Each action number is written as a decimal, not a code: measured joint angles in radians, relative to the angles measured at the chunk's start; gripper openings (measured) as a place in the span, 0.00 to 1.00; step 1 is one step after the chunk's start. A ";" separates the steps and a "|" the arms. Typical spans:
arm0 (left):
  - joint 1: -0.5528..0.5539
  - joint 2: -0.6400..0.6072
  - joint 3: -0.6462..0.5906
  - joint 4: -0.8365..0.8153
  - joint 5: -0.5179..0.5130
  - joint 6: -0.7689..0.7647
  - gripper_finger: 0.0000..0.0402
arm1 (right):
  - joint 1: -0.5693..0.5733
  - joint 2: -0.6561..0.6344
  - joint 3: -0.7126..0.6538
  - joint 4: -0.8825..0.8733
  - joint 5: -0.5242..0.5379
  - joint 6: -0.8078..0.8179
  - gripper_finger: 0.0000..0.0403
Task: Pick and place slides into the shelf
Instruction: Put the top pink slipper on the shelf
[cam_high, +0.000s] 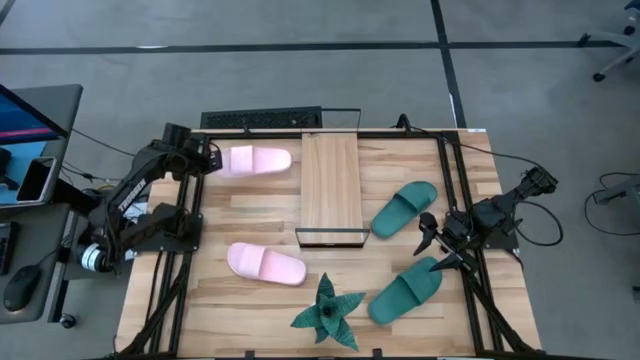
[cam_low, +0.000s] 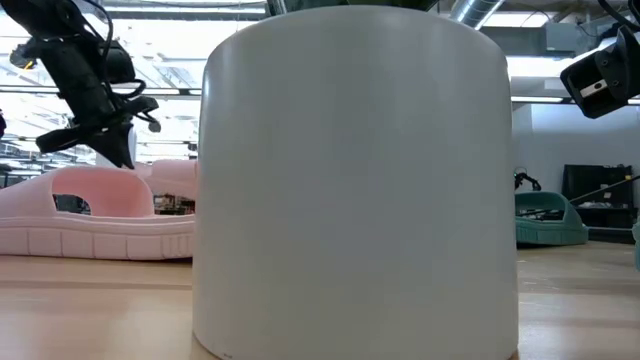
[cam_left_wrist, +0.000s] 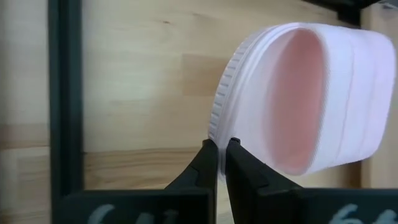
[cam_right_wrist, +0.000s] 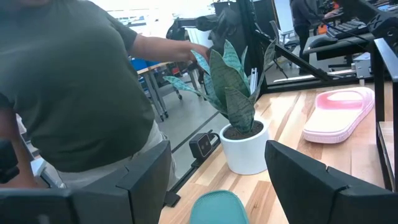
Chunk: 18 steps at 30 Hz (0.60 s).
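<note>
Three of the four soft slip-on slides are lying on the light wooden tabletop (cam_high: 250, 215), and none of them is sitting on the long light-wood slatted shelf with its thin black metal frame (cam_high: 330, 187), which is lying at the tabletop's middle toward the far edge. Left of the shelf, the far pale pink slide (cam_high: 256, 160) is being pinched at its rim by the left gripper (cam_left_wrist: 222, 149), whose fingers are pressed together on the ribbed sole edge. The near pale pink slide (cam_high: 266, 264) is resting nearer the front edge, apart from the shelf. Right of the shelf, the far teal green slide (cam_high: 404, 208) is lying just beside the shelf's near corner, and the near teal green slide (cam_high: 405, 290) is lying closer to the front. The right gripper (cam_high: 432, 243) is hanging between these two teal slides with its fingers spread wide and holding nothing. A round white pot (cam_right_wrist: 245, 154) is holding dark soil and a spiky green plant (cam_high: 327, 313) near the front edge. A person in a dark green shirt (cam_right_wrist: 74, 93) is standing beyond the tabletop.
</note>
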 joint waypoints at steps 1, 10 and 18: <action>0.000 -0.005 0.000 0.003 0.011 -0.006 0.00 | 0.000 0.000 0.000 0.000 0.000 0.000 0.63; 0.000 -0.048 0.000 0.111 0.133 -0.128 0.00 | 0.000 0.000 0.000 0.000 0.000 0.000 0.63; -0.008 -0.052 0.000 0.273 0.239 -0.274 0.00 | 0.000 0.000 0.000 0.000 0.000 0.000 0.63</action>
